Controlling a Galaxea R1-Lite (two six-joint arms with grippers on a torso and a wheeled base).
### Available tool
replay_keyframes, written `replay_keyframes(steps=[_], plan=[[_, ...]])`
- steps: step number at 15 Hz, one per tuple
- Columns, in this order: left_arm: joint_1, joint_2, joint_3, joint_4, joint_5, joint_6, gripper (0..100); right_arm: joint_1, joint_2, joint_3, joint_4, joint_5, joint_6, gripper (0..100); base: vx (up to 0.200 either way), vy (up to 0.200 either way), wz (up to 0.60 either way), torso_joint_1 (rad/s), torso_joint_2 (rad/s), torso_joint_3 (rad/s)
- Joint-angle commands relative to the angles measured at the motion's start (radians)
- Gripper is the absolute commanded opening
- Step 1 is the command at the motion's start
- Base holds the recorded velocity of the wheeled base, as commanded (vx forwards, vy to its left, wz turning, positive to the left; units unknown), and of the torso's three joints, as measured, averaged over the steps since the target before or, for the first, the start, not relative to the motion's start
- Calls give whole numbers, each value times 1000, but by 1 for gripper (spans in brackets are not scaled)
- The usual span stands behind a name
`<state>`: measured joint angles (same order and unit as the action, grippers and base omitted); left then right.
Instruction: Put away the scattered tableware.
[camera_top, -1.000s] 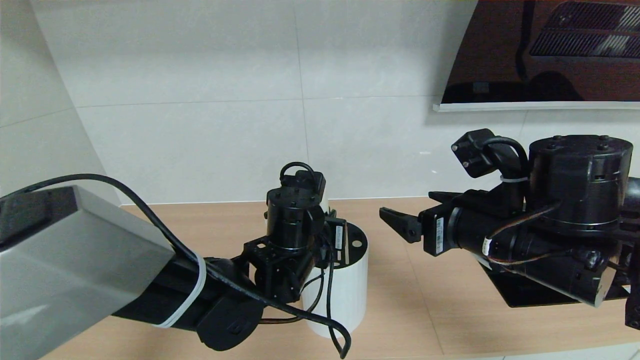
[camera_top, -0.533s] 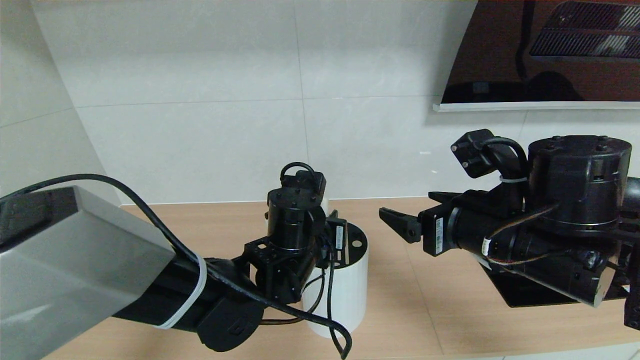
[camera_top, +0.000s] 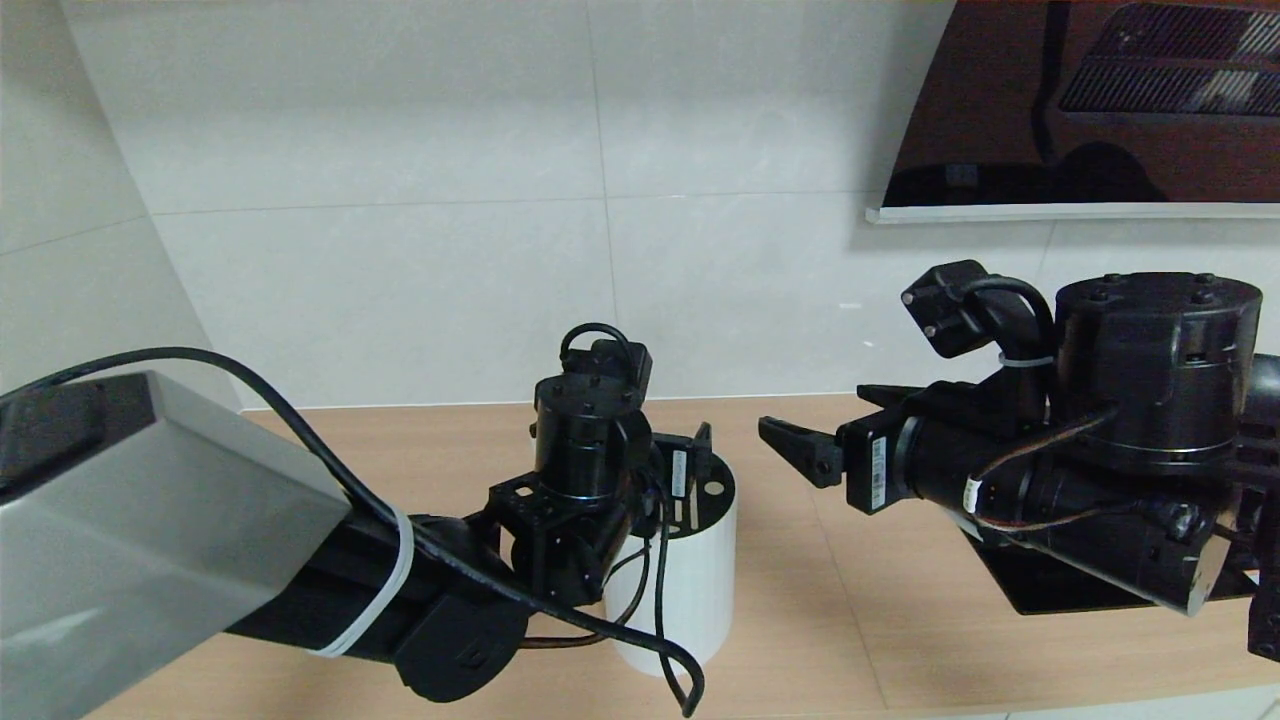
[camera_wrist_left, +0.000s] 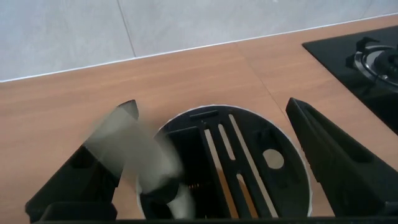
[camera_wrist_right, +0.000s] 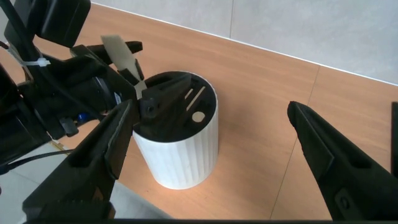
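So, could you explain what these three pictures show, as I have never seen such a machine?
It is a robot with two black arms, each ending in a two-fingered gripper. The wide picture comes from a camera on its head, the other two from cameras on its wrists. On the wooden counter stands a white holder with a slotted black lid, and a black stove lies to its right. The left gripper is open above the holder, where a pale, blurred utensil sticks out. The right gripper is open and holds nothing.

Head camera faces forward and down over the worktop (camera_top: 800, 600). Left wrist camera sits close above the holder (camera_wrist_left: 283, 134); right wrist camera views it from farther off.
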<state>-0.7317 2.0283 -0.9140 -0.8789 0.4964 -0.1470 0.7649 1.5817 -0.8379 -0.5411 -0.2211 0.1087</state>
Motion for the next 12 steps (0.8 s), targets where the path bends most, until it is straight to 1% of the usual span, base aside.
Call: replay_keyframes(steps=[1,4,5,6,8,9,10,11,12], plan=[[0,-11,0,-5,1,-2,100,1,1,0,0,0,0,100,0,0,0,0,0,0],[14,-145,4,-12,-2,-2,100,-29,0,11,1,6,-4,100,0,0,0,0,0,0],[26,-195,12,-12,-4,0,100,-55,0,25,-2,3,-40,100,0,0,0,0,0,0],[51,-258,29,-12,-12,0,100,-75,-5,34,-10,5,-89,100,0,0,0,0,0,0],[106,-381,50,-14,-59,0,100,-88,-19,31,-48,3,-101,100,0,0,0,0,0,0],[123,-434,73,-12,-88,1,100,-116,-22,28,-74,5,-101,100,0,0,0,0,0,0],[135,-514,99,-5,-137,1,100,-168,-28,22,-125,5,-106,100,0,0,0,0,0,0],[144,-571,121,0,-167,1,100,-207,-37,19,-174,6,-107,100,0,0,0,0,0,0],[158,-645,162,18,-177,1,100,-269,-52,23,-227,0,-106,100,0,0,0,0,0,0]])
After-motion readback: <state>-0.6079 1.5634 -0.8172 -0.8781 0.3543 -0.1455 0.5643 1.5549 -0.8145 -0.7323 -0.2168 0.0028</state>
